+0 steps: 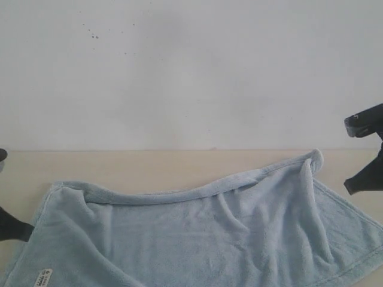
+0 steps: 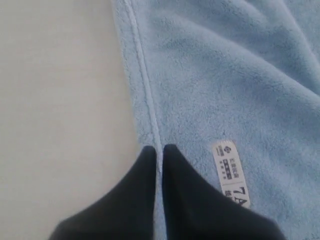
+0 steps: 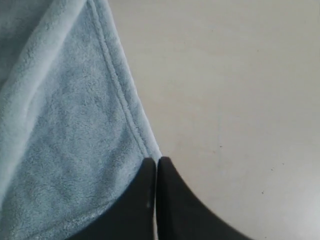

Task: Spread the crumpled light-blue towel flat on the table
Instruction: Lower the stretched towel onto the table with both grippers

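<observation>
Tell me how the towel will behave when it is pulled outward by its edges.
The towel is probably floppy: it lies in soft ridges and its far edge is rolled over. Its fluffy pile likely drags rather than slides on the table. Both the left end effector and right end effector are shut clear of its hem, but it likely pinches easily.

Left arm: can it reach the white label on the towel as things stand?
Probably yes. The label lies face up on the towel beside the left gripper, uncovered; but its jaws are shut and must open first.
</observation>
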